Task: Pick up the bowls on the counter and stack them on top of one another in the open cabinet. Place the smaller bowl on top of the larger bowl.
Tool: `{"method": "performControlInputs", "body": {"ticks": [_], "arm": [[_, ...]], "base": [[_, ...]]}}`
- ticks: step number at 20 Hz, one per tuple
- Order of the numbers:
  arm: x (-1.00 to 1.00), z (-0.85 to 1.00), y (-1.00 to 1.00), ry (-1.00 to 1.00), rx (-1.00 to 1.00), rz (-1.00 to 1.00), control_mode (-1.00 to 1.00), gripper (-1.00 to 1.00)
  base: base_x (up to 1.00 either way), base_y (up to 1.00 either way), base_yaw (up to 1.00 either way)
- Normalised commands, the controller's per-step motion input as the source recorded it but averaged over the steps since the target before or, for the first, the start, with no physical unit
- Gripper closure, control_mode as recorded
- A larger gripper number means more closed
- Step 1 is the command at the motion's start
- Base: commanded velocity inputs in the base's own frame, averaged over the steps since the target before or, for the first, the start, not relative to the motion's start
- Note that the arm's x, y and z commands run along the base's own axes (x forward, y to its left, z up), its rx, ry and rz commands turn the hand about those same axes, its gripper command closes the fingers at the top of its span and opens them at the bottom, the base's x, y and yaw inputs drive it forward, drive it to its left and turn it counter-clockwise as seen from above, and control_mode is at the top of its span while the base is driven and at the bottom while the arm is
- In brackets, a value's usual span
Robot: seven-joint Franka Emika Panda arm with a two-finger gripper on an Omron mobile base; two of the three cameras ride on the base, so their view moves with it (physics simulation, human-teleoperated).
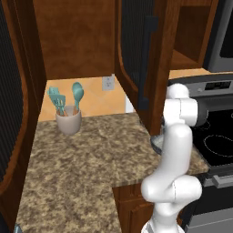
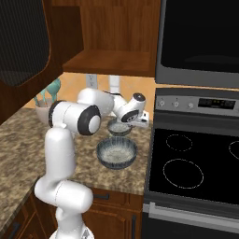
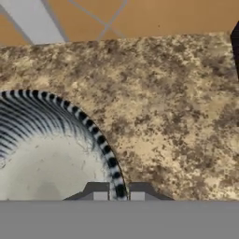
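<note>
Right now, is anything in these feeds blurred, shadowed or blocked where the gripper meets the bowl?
Hand view: sharp, evenly lit, no glare; the fingertips straddle the smaller bowl rim, which is cropped at the frame edge. Right base view: soft rendering, the gripper over that bowl, the larger bowl clear. Left base view: the arm blocks the bowls.

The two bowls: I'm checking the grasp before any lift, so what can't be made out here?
- Smaller bowl: right base view, far side hidden by the pincer and wrist.
- Same bowl: hand view, cut off by the left edge.
- Larger bowl: left base view, mostly behind the arm.
- Open cabinet: right base view, interior cut off by the top edge.
</note>
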Motion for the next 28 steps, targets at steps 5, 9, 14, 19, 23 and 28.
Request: {"method": "performControlInputs", "body": {"ticks": [5,9,14,19,23,28], "arm": [[-0.53,0.64,0.00,-0.32,0.00,-0.01,-1.00,1.00],[-0.91,0.71,-0.07,-0.29,0.00,-0.08,-1.00,1.00],[-1.00,0.73,-0.16,-0.20,0.00,-0.11,-1.00,1.00],[-1.00,0.85,-0.02,-0.04,0.00,-0.04,-1.00,1.00],[-0.99,0.53,0.00,0.17,0.02,0.00,-1.00,1.00],[-0.21,0.04,0.00,0.38,0.00,-0.03,-1.00,1.00]], "base": [[0.00,0.00,0.00],[0.00,0.00,0.00],[0.00,0.00,0.00],[0.00,0.00,0.00],[0.00,0.00,0.00],[0.00,0.00,0.00]]}}
